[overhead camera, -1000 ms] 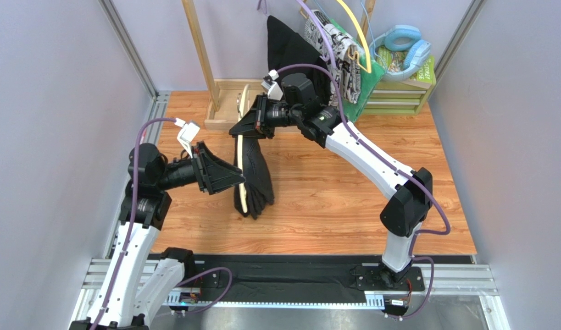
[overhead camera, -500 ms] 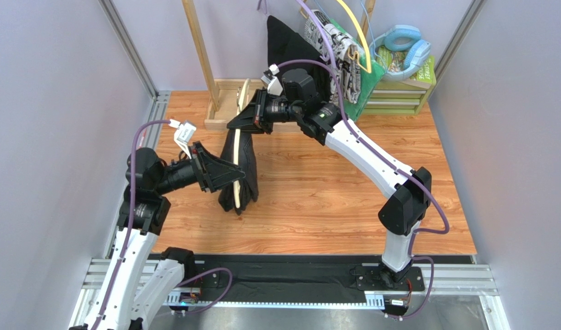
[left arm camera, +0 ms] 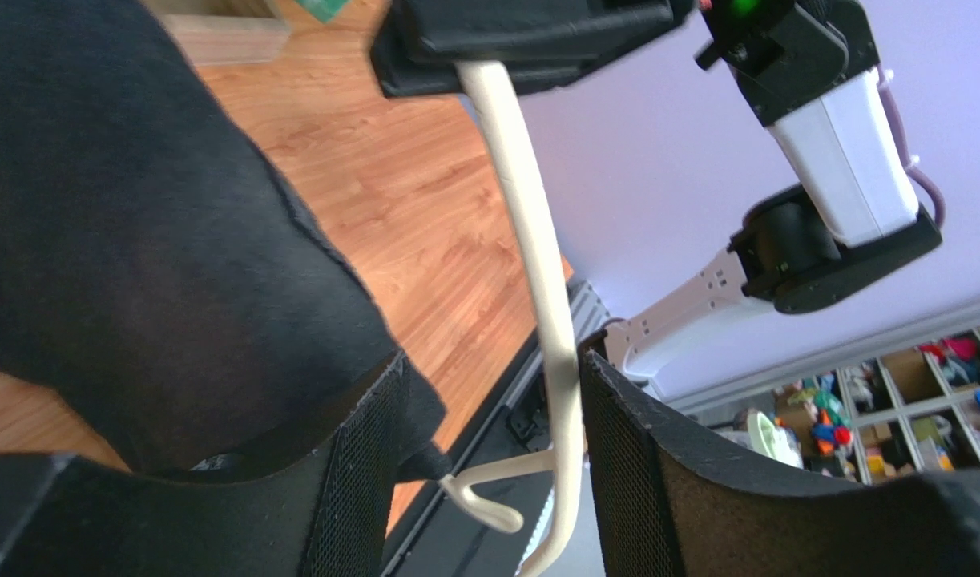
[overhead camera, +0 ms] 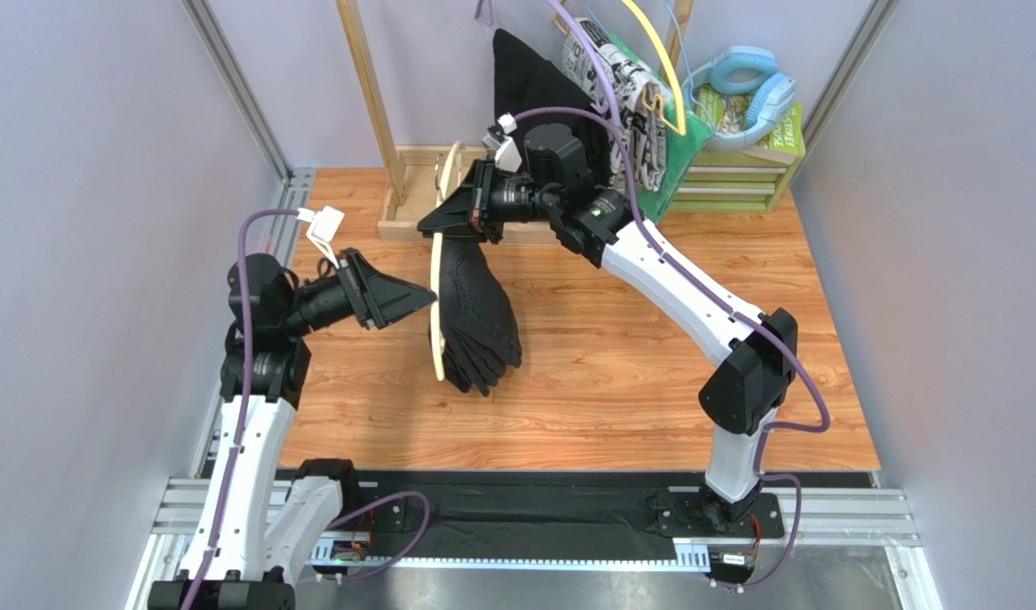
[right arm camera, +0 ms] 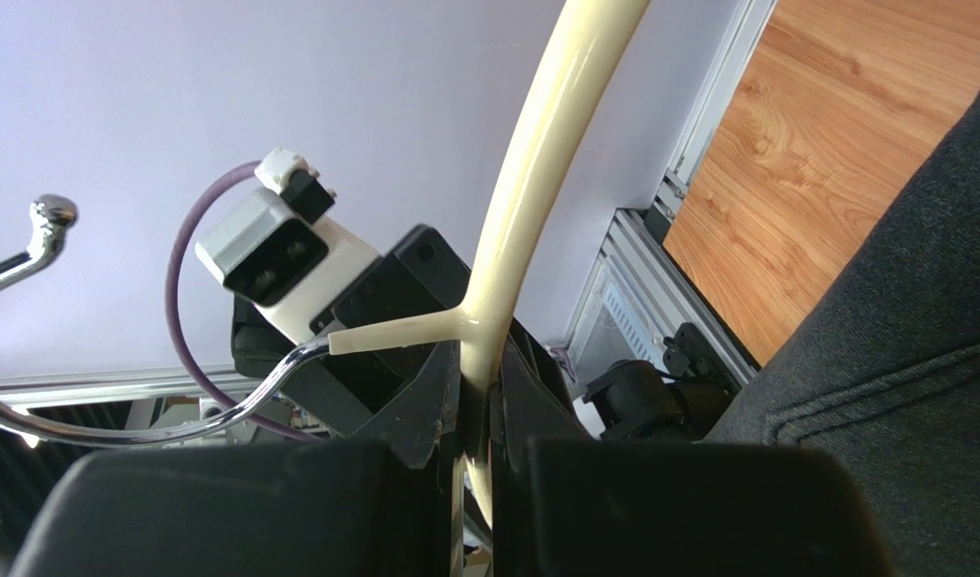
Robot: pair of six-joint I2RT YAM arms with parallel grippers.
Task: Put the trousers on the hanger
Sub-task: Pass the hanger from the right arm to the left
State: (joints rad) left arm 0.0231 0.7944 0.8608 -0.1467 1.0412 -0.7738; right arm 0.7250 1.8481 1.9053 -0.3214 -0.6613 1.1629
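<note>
One hanger [left arm camera: 525, 216] rim inside the parted left gripper [left arm camera: 492, 367]

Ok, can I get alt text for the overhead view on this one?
The right gripper is shut on a cream hanger over a wooden table, with the dark trousers hanging from it. The left gripper is open just to the left of the hanger.

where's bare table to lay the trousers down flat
Widest bare wood lies on the table, between the trousers draped on the hanger and the right arm, running along the near edge. A smaller patch sits right of that arm, by the wall. Crowded: the back, with the wooden tray, hung clothes and slatted crate.
</note>
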